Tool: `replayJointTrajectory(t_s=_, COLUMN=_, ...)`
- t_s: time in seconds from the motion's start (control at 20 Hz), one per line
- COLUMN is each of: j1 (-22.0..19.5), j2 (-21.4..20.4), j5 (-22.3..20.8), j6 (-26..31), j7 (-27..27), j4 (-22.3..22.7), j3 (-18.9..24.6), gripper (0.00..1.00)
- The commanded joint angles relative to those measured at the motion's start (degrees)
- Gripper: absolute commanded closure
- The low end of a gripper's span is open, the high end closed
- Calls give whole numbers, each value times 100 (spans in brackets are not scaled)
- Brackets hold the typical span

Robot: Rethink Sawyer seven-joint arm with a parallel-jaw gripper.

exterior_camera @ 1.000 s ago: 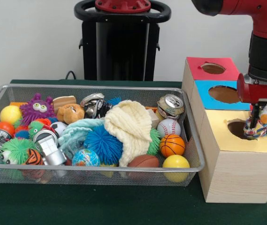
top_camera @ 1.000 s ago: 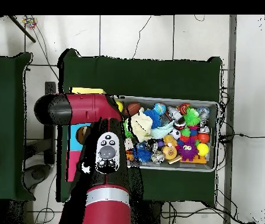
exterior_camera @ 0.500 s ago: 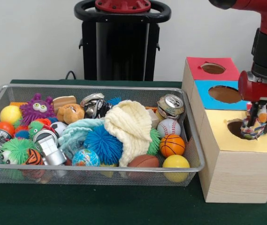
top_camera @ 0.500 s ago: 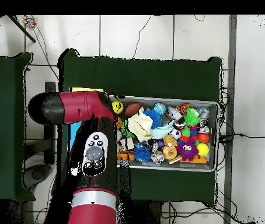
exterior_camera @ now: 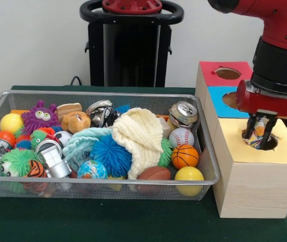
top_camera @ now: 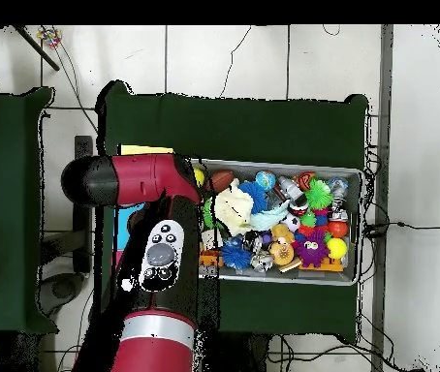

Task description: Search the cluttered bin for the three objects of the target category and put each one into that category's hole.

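Observation:
My gripper (exterior_camera: 258,139) stands over the hole (exterior_camera: 269,144) in the yellow top of the pale wooden box (exterior_camera: 254,186) at the right. It is shut on a white rope bundle (exterior_camera: 257,136) flecked with colours, held at the hole's mouth. The silver wire bin (exterior_camera: 98,179) lies at the left, full of toys; no other rope bundle shows in it. In the overhead view my arm (top_camera: 156,257) covers the boxes and the gripper; the bin's rim (top_camera: 360,228) lies to its right.
A blue-topped box (exterior_camera: 219,96) and a red-topped box (exterior_camera: 213,70) with their own holes stand behind the yellow one. The bin holds a cream knitted cloth (exterior_camera: 140,136), spiky balls (exterior_camera: 110,154), a crushed can (exterior_camera: 183,115), small sport balls and a purple monster (exterior_camera: 40,117).
My gripper has moved left and a little lower with the rope bundle, from the yellow box's right edge to right over its hole. The bin's contents have not moved.

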Motion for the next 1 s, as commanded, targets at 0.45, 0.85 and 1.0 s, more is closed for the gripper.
replayJointTrajectory(t_s=0.45, j1=-604, j2=168, j5=256, j6=653, j7=496, j4=488, j3=553, gripper=100)
replayJointTrajectory(t_s=0.85, j1=-895, j2=14, j5=509, j6=739, j7=294, j4=775, j3=1018, gripper=100)
replayJointTrajectory(t_s=1.0, j1=-958, j2=-19, j5=506, j6=769, j7=219, j4=826, j3=1120, gripper=0)
